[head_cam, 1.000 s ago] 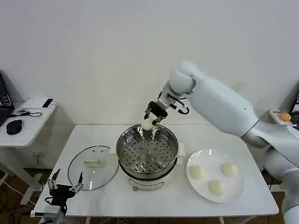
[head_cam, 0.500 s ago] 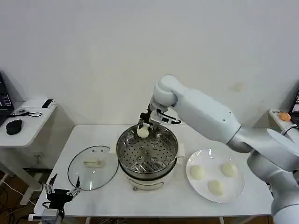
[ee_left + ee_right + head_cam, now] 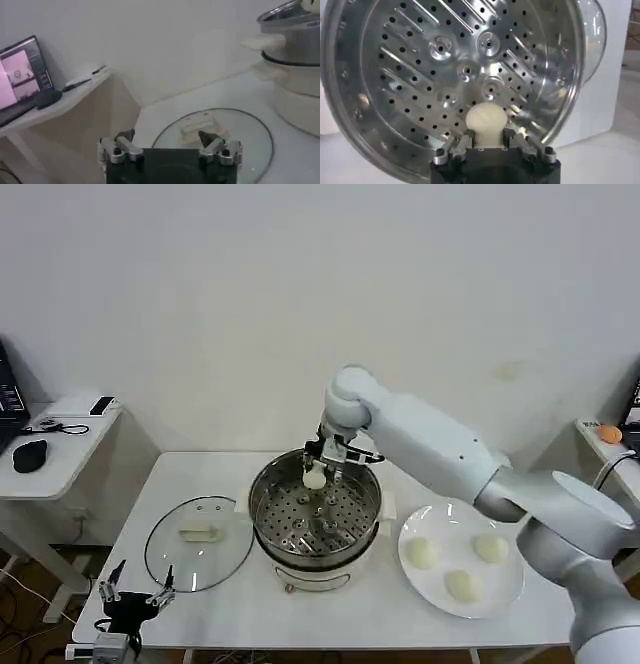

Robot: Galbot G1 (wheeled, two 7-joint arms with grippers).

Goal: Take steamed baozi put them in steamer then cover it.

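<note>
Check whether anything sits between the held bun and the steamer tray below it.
Nothing visible does. The right gripper holds a bun over the steamer, whose perforated tray lies bare. The lid rests on the table beside the pot, near the idle left gripper.

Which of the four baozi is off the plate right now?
The one in the right gripper, a baozi held between its jaws above the steamer tray. The other three lie on the white plate beside the steamer.
</note>
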